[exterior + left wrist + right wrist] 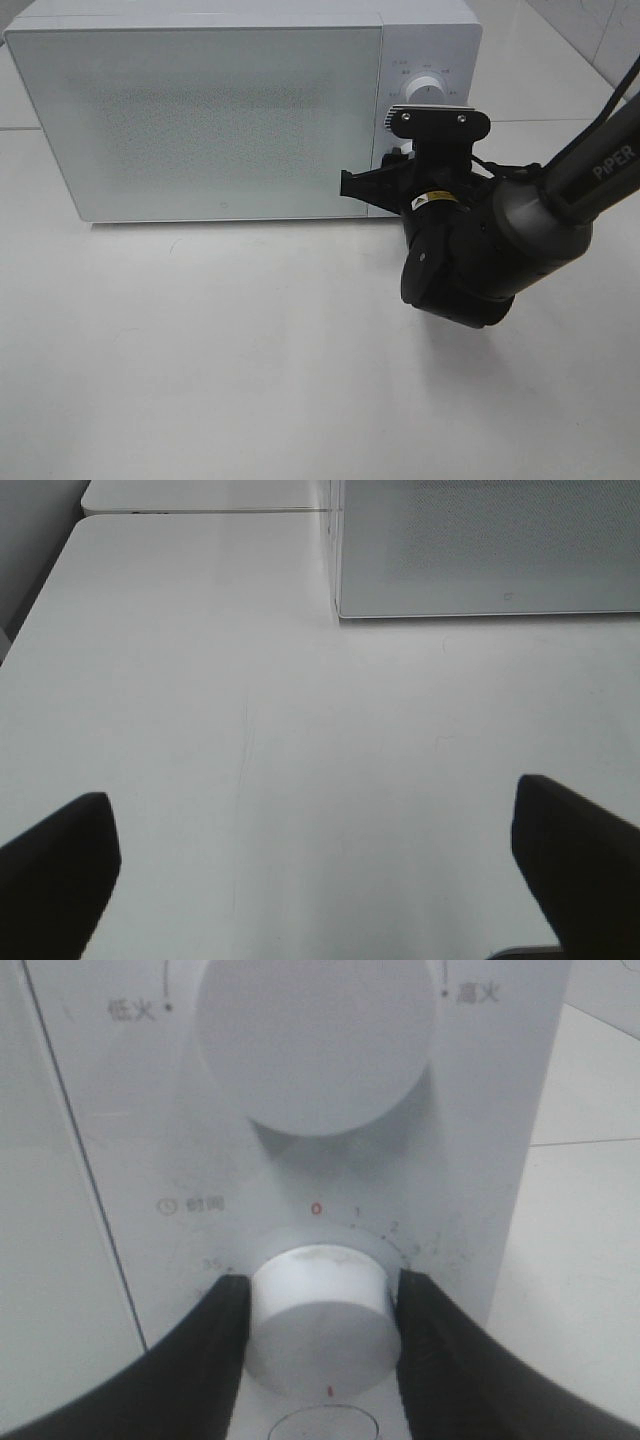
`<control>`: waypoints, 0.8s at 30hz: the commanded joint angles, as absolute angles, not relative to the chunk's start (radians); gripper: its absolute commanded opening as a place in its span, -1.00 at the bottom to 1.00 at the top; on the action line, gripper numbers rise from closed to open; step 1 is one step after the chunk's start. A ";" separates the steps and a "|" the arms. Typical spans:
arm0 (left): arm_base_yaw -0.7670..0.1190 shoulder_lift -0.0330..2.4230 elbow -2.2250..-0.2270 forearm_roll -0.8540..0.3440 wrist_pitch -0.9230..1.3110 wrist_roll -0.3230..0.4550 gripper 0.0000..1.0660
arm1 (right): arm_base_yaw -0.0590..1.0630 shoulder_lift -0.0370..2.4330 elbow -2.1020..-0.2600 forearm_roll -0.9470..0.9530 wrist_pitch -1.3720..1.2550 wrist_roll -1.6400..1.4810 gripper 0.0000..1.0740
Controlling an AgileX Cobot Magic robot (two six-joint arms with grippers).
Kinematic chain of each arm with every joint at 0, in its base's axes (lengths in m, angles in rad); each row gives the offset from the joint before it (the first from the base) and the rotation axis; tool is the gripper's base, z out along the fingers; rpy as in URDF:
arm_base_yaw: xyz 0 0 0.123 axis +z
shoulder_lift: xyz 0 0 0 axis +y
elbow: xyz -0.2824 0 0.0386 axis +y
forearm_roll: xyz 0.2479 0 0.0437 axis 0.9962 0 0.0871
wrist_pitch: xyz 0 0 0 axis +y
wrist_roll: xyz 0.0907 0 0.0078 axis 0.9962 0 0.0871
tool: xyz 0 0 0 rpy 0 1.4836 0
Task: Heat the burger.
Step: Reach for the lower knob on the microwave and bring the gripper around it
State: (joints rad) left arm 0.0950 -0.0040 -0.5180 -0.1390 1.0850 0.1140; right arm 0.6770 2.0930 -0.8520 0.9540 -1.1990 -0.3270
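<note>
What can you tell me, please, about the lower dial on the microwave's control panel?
The lower dial is a short white cylinder, plastic by its look, with a slightly smudged flat face. It juts from the microwave's control panel below a larger knob, ringed by numbers from a red zero. The right tool touches its two sides, though a firm grip is not clear.

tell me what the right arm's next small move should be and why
Probably turn the timer knob with the right gripper. Its jaws flank the knob's two sides and seem to touch it, though a firm grip is not clear. The microwave door looks closed, so setting the time seems to be what is left.
</note>
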 commanded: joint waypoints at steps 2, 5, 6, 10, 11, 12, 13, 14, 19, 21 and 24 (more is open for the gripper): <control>0.096 -0.024 -0.518 -0.143 1.070 0.109 0.89 | 0.666 2.094 -0.865 0.955 -1.397 -0.322 -0.98; 0.096 -0.024 -0.518 -0.143 1.070 0.109 0.89 | 0.666 2.094 -0.865 0.955 -1.397 -0.322 -0.97; 0.096 -0.024 -0.518 -0.143 1.070 0.109 0.89 | 0.666 2.094 -0.865 0.954 -1.397 -0.320 -0.97; 0.096 -0.024 -0.518 -0.143 1.070 0.109 0.89 | 0.666 2.094 -0.865 0.927 -1.397 -0.273 -0.97; 0.096 -0.024 -0.518 -0.143 1.070 0.109 0.89 | 0.666 2.094 -0.865 0.927 -1.397 -0.273 -0.97; 0.096 -0.024 -0.518 -0.143 1.070 0.109 0.89 | 0.666 2.094 -0.865 0.921 -1.397 -0.256 -0.97; 0.096 -0.024 -0.518 -0.143 1.070 0.109 0.89 | 0.666 2.094 -0.865 0.921 -1.397 -0.256 -0.97; 0.096 -0.024 -0.518 -0.143 1.070 0.109 0.89 | 0.666 2.094 -0.865 0.918 -1.397 -0.208 -1.00; 0.096 -0.024 -0.518 -0.143 1.070 0.109 0.89 | 0.666 2.094 -0.865 0.869 -1.392 -0.033 -1.00; 0.096 -0.024 -0.518 -0.143 1.070 0.109 0.89 | 0.666 2.094 -0.865 0.855 -1.391 0.000 -1.00; 0.096 -0.024 -0.518 -0.143 1.070 0.109 0.89 | 0.666 2.094 -0.865 0.821 -1.365 0.186 -1.00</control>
State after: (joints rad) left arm 0.0950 -0.0040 -0.5180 -0.1390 1.0850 0.1140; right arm 0.6710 2.0940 -0.8440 0.9140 -1.2040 0.0810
